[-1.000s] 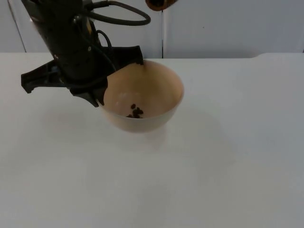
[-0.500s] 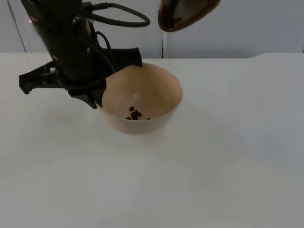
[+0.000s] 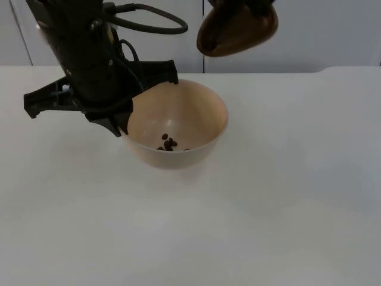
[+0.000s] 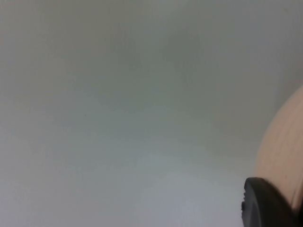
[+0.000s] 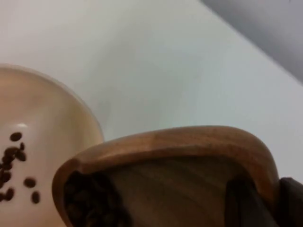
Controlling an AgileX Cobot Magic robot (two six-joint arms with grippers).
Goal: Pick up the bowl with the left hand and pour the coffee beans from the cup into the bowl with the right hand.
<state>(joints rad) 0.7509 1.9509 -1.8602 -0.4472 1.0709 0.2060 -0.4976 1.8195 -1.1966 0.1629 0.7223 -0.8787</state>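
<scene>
A beige bowl (image 3: 190,110) is gripped at its left rim by my left gripper (image 3: 127,117), which is shut on it. Several coffee beans (image 3: 168,143) lie at its bottom. In the left wrist view a black fingertip (image 4: 262,204) presses on the bowl's outer wall (image 4: 284,151). A brown wooden cup (image 3: 237,30) hangs tilted above and behind the bowl's far right rim, mouth turned toward the bowl. My right gripper (image 5: 265,203) is shut on the cup's wall (image 5: 180,156). Dark beans (image 5: 92,203) sit at the cup's mouth, over the bowl (image 5: 52,132).
The white table (image 3: 286,196) spreads wide in front of and to the right of the bowl. The grey partition wall (image 3: 321,36) rises right behind the cup. The left arm (image 3: 83,53) stands over the table's left rear part.
The cup has come down from the upper edge and moved right, now hanging in full sight near the bowl's far rim. The bowl shifted slightly and then stayed still.
</scene>
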